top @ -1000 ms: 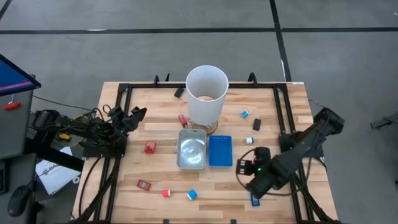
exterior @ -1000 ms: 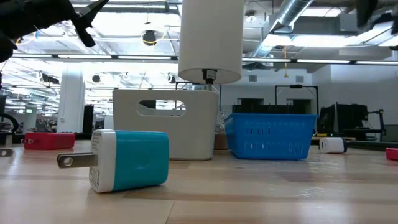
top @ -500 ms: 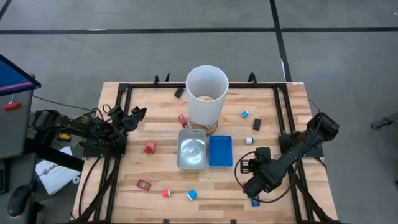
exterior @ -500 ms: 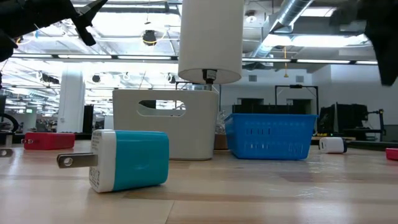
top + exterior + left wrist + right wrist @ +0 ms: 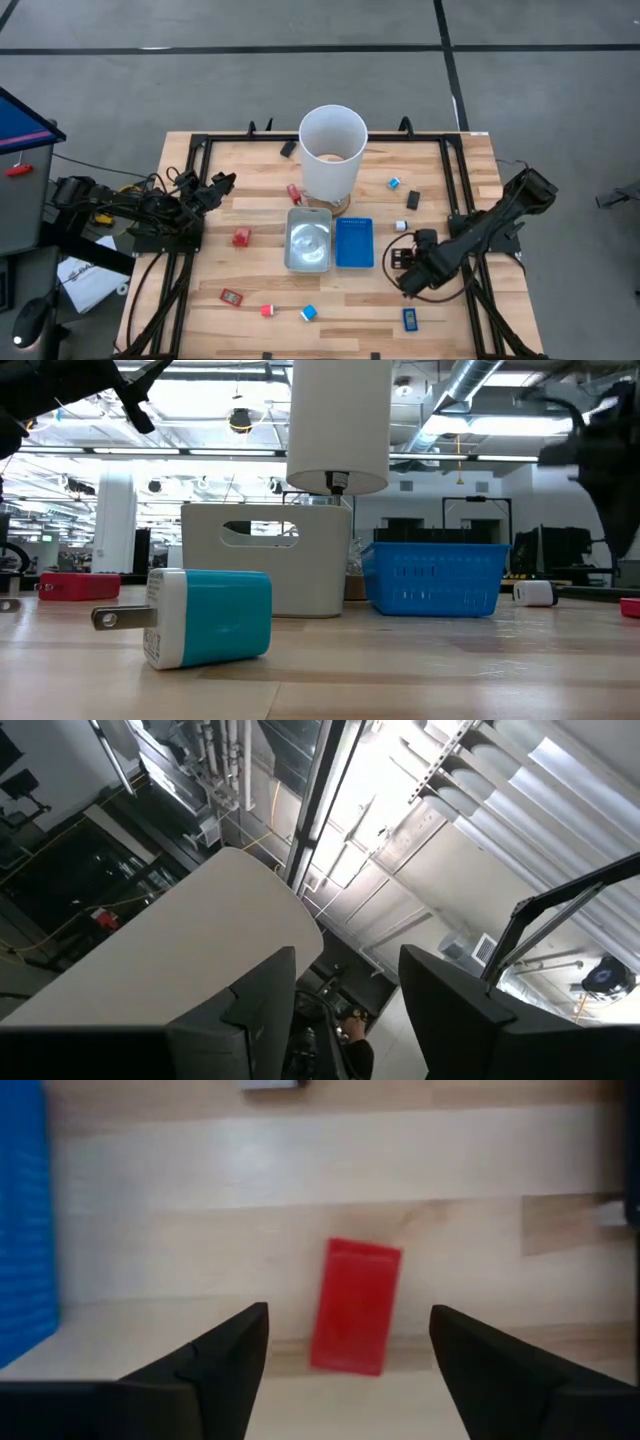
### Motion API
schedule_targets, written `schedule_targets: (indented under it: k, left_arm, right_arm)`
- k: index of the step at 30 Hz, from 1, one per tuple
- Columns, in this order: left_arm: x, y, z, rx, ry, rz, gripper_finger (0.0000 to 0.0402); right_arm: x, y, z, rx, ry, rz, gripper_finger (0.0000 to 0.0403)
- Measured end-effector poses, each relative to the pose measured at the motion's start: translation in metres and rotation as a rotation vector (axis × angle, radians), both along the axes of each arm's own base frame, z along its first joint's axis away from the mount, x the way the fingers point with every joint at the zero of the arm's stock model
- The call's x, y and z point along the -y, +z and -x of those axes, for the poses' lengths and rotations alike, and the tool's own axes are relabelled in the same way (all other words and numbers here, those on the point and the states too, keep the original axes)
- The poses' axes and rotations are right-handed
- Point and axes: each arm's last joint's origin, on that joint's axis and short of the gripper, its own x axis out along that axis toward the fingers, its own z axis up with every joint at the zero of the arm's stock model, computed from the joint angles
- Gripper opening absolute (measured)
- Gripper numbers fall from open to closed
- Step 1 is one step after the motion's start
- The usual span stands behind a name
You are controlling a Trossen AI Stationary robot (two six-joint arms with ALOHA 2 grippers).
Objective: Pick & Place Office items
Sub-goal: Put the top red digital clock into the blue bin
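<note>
The office items lie scattered on the wooden table: red pieces [image 5: 241, 237] [image 5: 231, 296], a blue-and-white piece [image 5: 309, 313], a blue piece [image 5: 409, 319], black pieces [image 5: 288, 148] [image 5: 412, 200] and a white one [image 5: 400, 226]. A red block [image 5: 355, 1307] lies flat on the wood just right of the blue tray [image 5: 354, 243]. My right gripper [image 5: 348, 1320] stands open above it, pointing down, a finger off each long side, clear of it. In the high view that gripper [image 5: 400, 262] hides the block. My left gripper [image 5: 222, 183] waits open at the table's left edge, tilted upward, with nothing between its fingers.
A tall white bin [image 5: 332, 152] stands at the far middle, with a silvery tray [image 5: 309, 240] in front of it beside the blue tray. A black frame [image 5: 455, 180] runs along the table's sides. In the low view a teal plug adapter [image 5: 210, 616] lies near the camera.
My right gripper has sunk toward the table and tipped more steeply downward. Its arm has drawn away from the near edge, which uncovers the blue piece there. In the low view the arm has come down into the picture at the right.
</note>
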Motion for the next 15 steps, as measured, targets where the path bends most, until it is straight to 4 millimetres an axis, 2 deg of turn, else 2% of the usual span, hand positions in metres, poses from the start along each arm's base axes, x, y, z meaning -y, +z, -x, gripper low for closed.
schedule_targets:
  k: [7,15]
  left_arm:
    - [0.0,0.0,0.0,0.001,0.0,0.001,0.0176]
    - [0.0,0.0,0.0,0.001,-0.001,0.001,0.0176]
  right_arm:
    - [0.001,-0.03,0.004,0.061,-0.029,-0.097,0.0271]
    - [0.003,-0.04,0.007,0.075,-0.04,-0.115,0.0271]
